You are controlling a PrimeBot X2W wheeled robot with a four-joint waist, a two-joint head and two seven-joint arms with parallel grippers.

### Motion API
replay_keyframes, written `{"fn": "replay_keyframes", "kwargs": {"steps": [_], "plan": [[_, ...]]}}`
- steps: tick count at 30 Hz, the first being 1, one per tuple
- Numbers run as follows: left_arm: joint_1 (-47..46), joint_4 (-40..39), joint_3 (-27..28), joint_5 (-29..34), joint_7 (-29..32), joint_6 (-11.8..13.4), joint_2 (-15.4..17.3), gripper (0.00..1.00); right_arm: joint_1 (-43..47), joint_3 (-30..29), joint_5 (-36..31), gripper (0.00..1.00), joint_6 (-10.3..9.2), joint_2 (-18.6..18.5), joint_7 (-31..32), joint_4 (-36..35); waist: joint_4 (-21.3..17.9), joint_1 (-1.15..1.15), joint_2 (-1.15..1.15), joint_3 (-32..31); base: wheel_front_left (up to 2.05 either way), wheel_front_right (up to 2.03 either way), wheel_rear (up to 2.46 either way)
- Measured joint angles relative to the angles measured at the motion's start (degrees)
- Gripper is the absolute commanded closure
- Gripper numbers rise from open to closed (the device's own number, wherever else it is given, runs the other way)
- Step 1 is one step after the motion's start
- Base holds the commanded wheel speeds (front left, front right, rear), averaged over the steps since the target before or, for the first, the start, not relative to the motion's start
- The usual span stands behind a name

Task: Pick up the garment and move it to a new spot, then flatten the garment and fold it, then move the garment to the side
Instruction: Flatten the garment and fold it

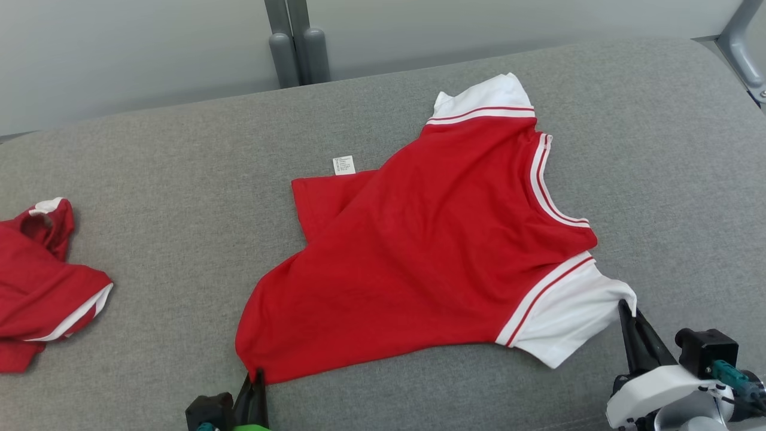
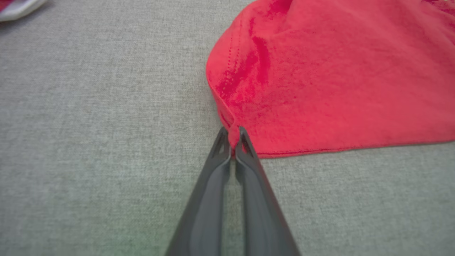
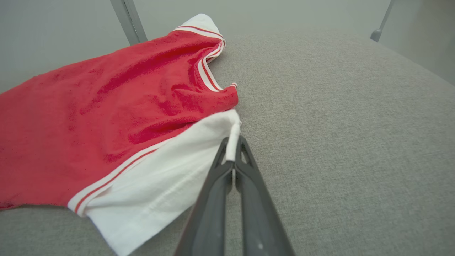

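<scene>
Flattening seems the current step: the garment (image 1: 431, 239) lies spread on the grey cushion (image 1: 149, 251), left tool (image 2: 233, 138) pinching its hem corner, right tool (image 3: 233, 144) its white sleeve (both clamped), so an even outward pull should come next.

The left gripper (image 2: 233, 134) sat low at the head view's bottom edge, its two dark fingers pressed together on the red hem corner of the garment (image 1: 419, 239). The right gripper (image 3: 233, 141) rose from the lower right, fingers pinched on the garment's white sleeve edge, its pale wrist (image 1: 664, 389) behind. The two grippers stood well apart.
</scene>
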Motion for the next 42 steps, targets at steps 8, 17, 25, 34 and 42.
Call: {"fn": "replay_keyframes", "kwargs": {"steps": [8, 17, 25, 34, 42], "plan": [[-2.48, -8.94, 4.68, 1.68, 0.05, -1.55, 0.0, 1.0, -3.66, 0.18, 3.74, 1.0, 0.0, 0.85, 0.01, -8.83, -0.17, 0.0, 0.0, -1.06, 0.0, 0.0, 0.0], [-13.39, -21.25, 13.36, 9.34, 0.04, -6.12, 0.05, 1.0, -17.41, 1.23, 11.55, 1.0, 0.0, -2.54, 0.01, -14.33, -0.68, 0.0, 0.0, -3.64, 0.0, 0.0, 0.0], [-27.92, -21.96, 16.58, 14.75, 0.02, -10.02, 5.28, 1.0, -31.21, 2.1, 13.04, 1.0, 0.0, -7.43, 0.01, -16.0, -1.1, 0.0, 0.0, -5.86, 0.0, 0.0, 0.0], [-38.27, -19.11, 17.2, 17.01, 0.01, -10.83, 8.84, 1.0, -43.74, 5.35, 13.5, 1.0, 0.0, -11.68, 0.0, -12.99, -1.34, 0.0, 0.0, -6.59, 0.0, 0.0, 0.0], [-44.28, -13.79, 15.99, 18.45, 0.01, -10.39, 9.16, 1.0, -51.22, 7.53, 13.82, 1.0, 0.01, -13.32, 0.0, -6.65, -1.26, 0.0, 0.0, -2.06, 0.0, 0.0, 0.0]]}}
